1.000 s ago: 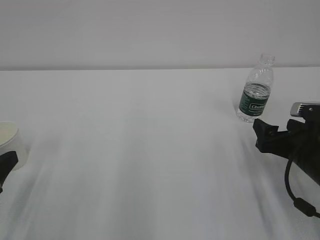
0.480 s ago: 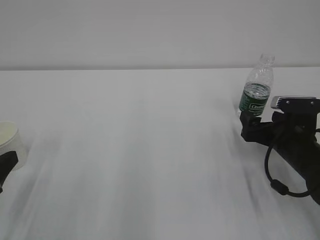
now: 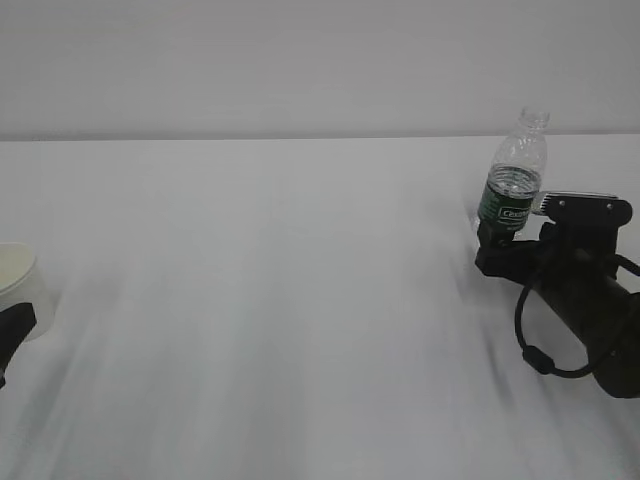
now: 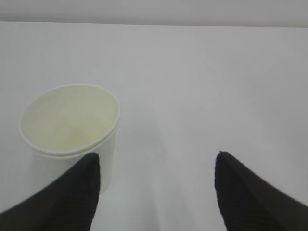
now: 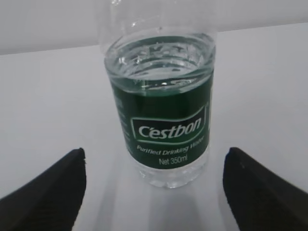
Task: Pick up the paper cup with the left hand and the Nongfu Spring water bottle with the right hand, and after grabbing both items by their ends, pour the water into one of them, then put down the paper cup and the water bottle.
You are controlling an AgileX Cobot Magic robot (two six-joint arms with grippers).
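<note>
A: Change? Right tool (image 3: 487, 250) has advanced to the upright Cestbon water bottle (image 3: 513, 185), fingers spread, flanking its base.
B: Left tool (image 4: 154, 168): spread, beside the paper cup (image 4: 72, 132), ungripped, above the surface (image 3: 280, 300).

Arm posture: both grippers low over the table, jaws apart.
The right hand (image 3: 497, 250) reaches in from the right edge, held level, grey block on top, a black cable looping beneath; its jaws stand wide. The left hand (image 4: 156, 192) shows only black fingers (image 3: 15, 325) at the near left edge, likewise spread.
</note>
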